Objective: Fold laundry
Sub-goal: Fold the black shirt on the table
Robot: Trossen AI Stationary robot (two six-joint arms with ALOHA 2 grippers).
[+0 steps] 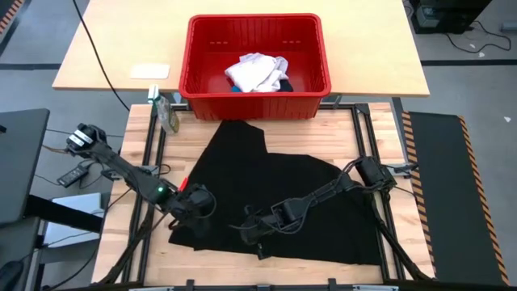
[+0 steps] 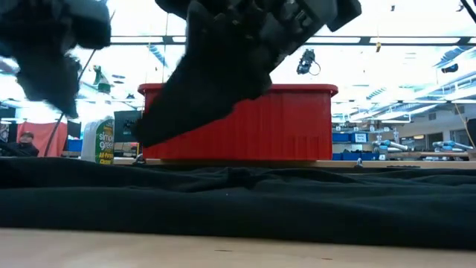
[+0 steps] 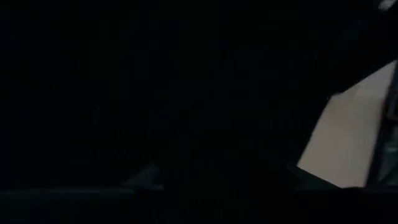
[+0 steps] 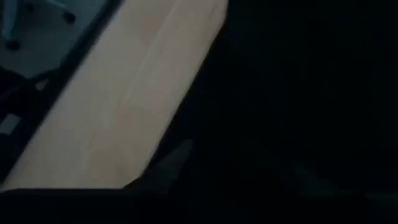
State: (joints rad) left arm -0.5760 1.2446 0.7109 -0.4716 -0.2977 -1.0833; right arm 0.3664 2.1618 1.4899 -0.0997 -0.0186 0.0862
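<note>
Jaws of the left gripper [image 1: 194,202] and right gripper [image 1: 257,230]: both in the air above the black shirt [image 1: 299,194] at lower centre of the high view, apparently to take its near edge for a fold; whether they are spread or pinching cloth cannot be told. Black shirt: spread flat over the counter [image 1: 367,141], presumably laid out for folding. White garment [image 1: 254,73]: bundled in the red basket [image 1: 311,44] at upper centre, judged awaiting its turn.
</note>
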